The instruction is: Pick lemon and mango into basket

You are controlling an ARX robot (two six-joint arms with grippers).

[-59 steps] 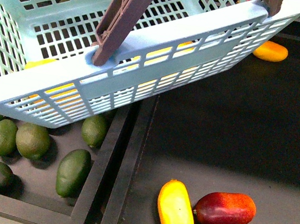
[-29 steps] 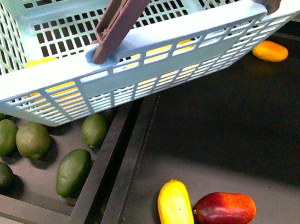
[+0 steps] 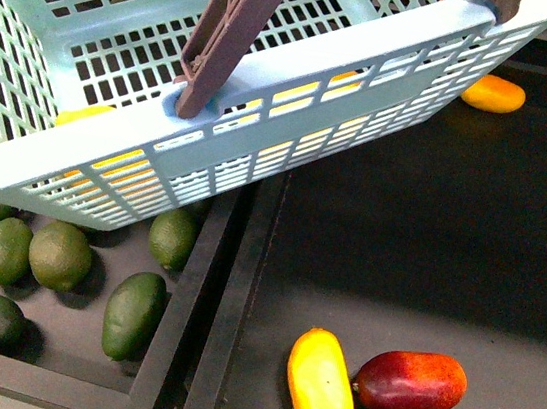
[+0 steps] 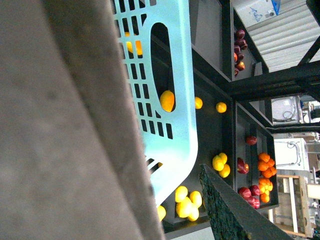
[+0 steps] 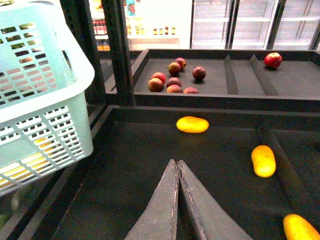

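We are seeing the basket (image 3: pixel 295 117) hanging tilted, its long side slanting up toward the far right. Below it, the mango (image 3: pixel 321 388) is lying lengthwise, pointing away from us. Our right pincer (image 5: pixel 177 167) is pressed together, empty; the left pincer's state we cannot tell.

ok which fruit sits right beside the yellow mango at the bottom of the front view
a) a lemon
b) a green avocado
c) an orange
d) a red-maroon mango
d, the yellow mango lies in the dark tray with a red-maroon mango right next to it, while the avocados are in the neighbouring bin across the divider.
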